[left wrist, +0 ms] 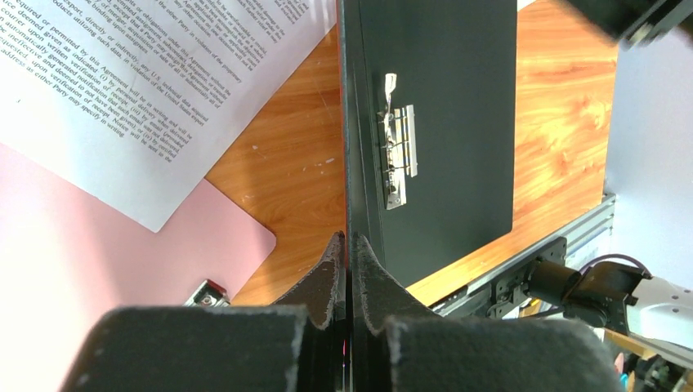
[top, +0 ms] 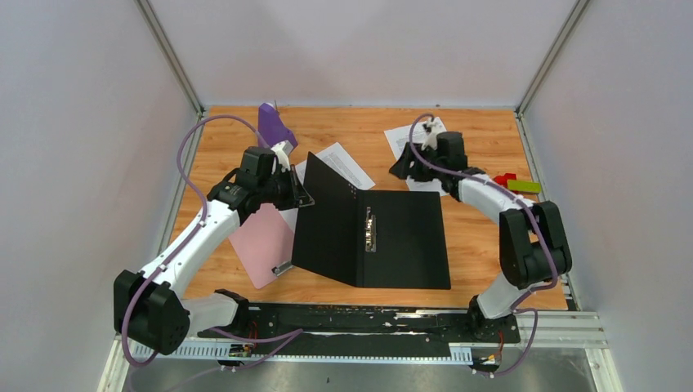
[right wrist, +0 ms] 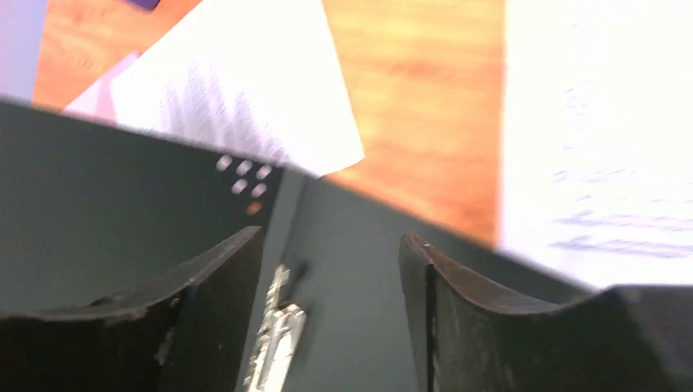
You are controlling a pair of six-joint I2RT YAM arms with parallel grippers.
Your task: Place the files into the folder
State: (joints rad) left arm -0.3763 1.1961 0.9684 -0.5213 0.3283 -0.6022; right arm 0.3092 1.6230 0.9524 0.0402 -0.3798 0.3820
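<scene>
The folder (top: 404, 237) lies open in the middle of the table, black inside up, with its metal clip (top: 370, 229) along the spine. My left gripper (top: 301, 194) is shut on the edge of the left cover (left wrist: 346, 122) and holds it raised and tilted. One printed sheet (top: 342, 162) lies behind that cover and also shows in the left wrist view (left wrist: 147, 90). The other sheet (top: 413, 139) lies at the back right. My right gripper (top: 403, 169) is open and empty above the folder's far edge (right wrist: 331, 241), with the clip (right wrist: 274, 335) below it and the sheet (right wrist: 596, 139) to its right.
A pink clipboard (top: 260, 241) lies left of the folder, partly under the first sheet. A purple object (top: 274, 124) stands at the back left. Red and green blocks (top: 515, 183) lie at the right edge. Walls enclose the table on three sides.
</scene>
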